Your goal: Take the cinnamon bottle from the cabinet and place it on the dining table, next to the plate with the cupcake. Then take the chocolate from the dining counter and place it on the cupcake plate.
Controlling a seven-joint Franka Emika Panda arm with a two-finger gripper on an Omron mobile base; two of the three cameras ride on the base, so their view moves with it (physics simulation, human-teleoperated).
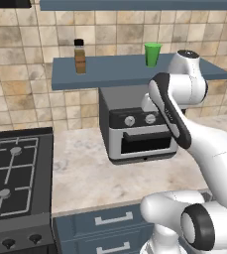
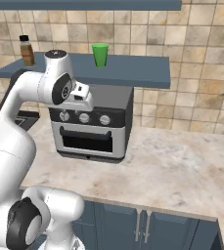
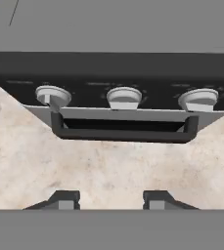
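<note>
Cinnamon bottle (image 1: 80, 56) waits upright on the cabinet (image 1: 120, 70), so the empty, parted end effector (image 3: 110, 200) should lift clear of the toaster oven (image 1: 137, 124) and approach level.

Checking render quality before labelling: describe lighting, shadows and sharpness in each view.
Left base view: even flat light, the slate-blue shelf board casts no visible shade on the tiles. Right base view: same flat light, no glare, the grey toaster oven is crisp. Hand view: slightly soft, the oven's knobs mildly blurred, the open claw dark at the bottom.
</note>
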